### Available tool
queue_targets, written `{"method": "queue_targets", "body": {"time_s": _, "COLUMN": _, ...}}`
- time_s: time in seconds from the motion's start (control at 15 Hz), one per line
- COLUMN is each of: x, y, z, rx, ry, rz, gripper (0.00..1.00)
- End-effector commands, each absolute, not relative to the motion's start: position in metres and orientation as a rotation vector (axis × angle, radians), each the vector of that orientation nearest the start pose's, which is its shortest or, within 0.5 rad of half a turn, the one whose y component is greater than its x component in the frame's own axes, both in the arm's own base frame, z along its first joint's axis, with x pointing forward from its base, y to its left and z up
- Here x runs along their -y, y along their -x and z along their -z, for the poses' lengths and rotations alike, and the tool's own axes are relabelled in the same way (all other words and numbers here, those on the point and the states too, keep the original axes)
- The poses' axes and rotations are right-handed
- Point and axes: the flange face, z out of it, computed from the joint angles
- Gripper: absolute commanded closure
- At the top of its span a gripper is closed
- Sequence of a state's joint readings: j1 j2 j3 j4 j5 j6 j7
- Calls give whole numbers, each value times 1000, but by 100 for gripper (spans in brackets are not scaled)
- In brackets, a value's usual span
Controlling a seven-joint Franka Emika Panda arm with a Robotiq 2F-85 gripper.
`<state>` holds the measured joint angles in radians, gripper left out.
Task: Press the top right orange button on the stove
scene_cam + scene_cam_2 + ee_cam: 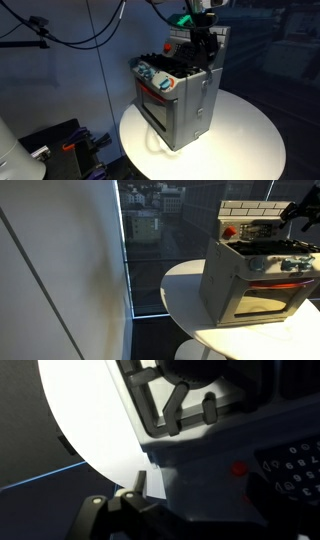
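The grey toy stove point(185, 95) stands on a round white table point(250, 140), with blue-teal knobs and an orange-trimmed oven door at its front. It also shows in an exterior view point(250, 280). A red-orange button point(229, 232) sits on its brick-patterned back wall and shows in the wrist view point(238, 468). My gripper point(203, 47) hangs over the stove's back wall, above the burners, and shows at the frame edge in an exterior view point(298, 210). In the wrist view my gripper point(200, 495) looks open and empty, with the button just beyond the jaws and not touched.
The stove's black burners point(185, 400) lie under the wrist camera. The table's rim point(180, 285) is close beside the stove. A white wall panel point(60, 270) and a dark window stand to one side. Cables hang high, and dark gear point(60, 140) sits low beside the table.
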<state>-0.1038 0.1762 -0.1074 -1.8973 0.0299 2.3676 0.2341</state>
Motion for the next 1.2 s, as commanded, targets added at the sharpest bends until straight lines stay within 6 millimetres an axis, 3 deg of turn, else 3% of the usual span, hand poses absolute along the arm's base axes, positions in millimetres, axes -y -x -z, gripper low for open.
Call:
{"method": "queue_targets", "body": {"time_s": 0.0, "x": 132, "y": -625, "z": -445, "rx": -733, "ry": 2991, "rz": 483, "gripper": 0}}
{"method": "queue_targets", "body": {"time_s": 1.13, "x": 131, "y": -625, "z": -444, "rx": -732, "ry": 2980, "rz": 477, "gripper": 0}}
